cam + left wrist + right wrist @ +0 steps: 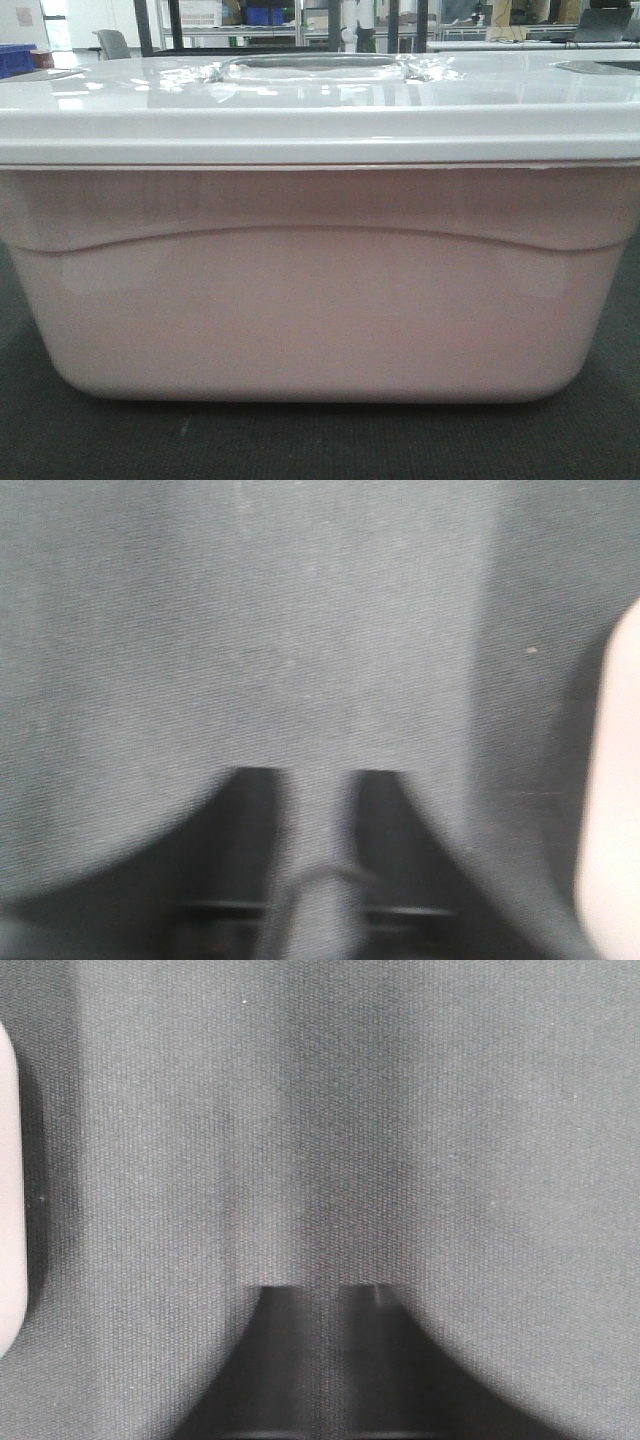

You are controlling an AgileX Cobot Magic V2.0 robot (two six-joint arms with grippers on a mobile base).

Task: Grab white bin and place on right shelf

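One white bin (320,300) is sitting on the dark mat (60,440) in the front view, showing pinkish translucent walls, a curved ridge and a glossy lid (300,110). Left wrist view: the left gripper (315,790) is hanging empty with its jaws slightly parted, and the bin is lying at the right edge. Right wrist view: the right gripper (328,1300) is hanging empty with its jaws nearly closed; the bin is lying at the left edge.

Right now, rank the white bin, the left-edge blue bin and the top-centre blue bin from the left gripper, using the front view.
1. White bin: immediately beside the fingers, on their right.
2. Left-edge blue bin: beyond, left background.
3. Top-centre blue bin: farthest, at the back.
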